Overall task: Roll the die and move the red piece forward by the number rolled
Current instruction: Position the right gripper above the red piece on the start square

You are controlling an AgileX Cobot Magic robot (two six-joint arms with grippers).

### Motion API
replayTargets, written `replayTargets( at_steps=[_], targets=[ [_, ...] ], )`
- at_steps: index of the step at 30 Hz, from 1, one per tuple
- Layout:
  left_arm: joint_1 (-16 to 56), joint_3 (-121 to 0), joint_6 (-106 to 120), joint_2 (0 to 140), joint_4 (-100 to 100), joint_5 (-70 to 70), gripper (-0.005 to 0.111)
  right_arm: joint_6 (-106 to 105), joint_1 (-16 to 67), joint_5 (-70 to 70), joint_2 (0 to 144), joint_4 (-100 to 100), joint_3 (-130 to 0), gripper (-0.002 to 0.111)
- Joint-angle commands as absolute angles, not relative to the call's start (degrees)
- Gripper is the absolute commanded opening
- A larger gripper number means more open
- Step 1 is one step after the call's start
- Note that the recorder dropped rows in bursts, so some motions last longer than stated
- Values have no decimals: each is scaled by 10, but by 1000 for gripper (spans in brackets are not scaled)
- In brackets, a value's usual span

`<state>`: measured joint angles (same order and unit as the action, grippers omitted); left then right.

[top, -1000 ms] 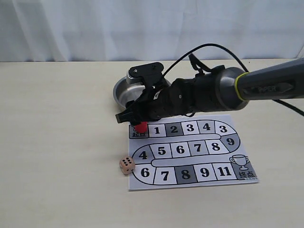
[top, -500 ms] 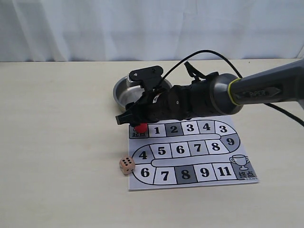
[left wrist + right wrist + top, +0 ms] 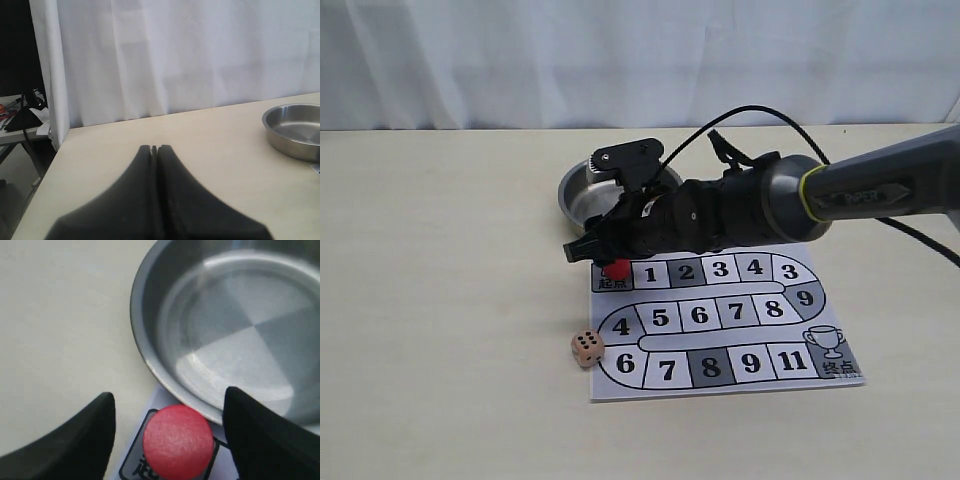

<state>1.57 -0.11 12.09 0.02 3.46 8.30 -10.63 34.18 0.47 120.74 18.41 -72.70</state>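
The red piece (image 3: pixel 616 268) (image 3: pixel 178 441) stands upright on the grey start square at the board's (image 3: pixel 720 320) far-left corner. My right gripper (image 3: pixel 595 252) (image 3: pixel 170 437) hovers just over it, open, one black finger on each side with a gap to the piece. The die (image 3: pixel 587 348) rests on the table beside the board's left edge, six pips on its near face. My left gripper (image 3: pixel 155 148) is shut with nothing in it, out of the exterior view.
A steel bowl (image 3: pixel 582 195) (image 3: pixel 225 335) (image 3: pixel 295 130) stands right behind the start square, under my right arm. The paper board has numbered squares and a trophy square (image 3: pixel 830 345) at its near right. Bare tan table surrounds it.
My right gripper has sunk slightly and drawn back a little over the red piece one second ago; since half a second ago nothing has visibly moved. The die lies still.
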Motion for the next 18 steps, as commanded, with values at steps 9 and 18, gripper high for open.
replayTargets(
  at_steps=[9,18],
  targets=[
    [20,0,117,0,35,82,0,-89,340,76,1163,203,-730,60],
    [20,0,117,0,35,82,0,38,322,158,1162,202,-734,60]
  ],
)
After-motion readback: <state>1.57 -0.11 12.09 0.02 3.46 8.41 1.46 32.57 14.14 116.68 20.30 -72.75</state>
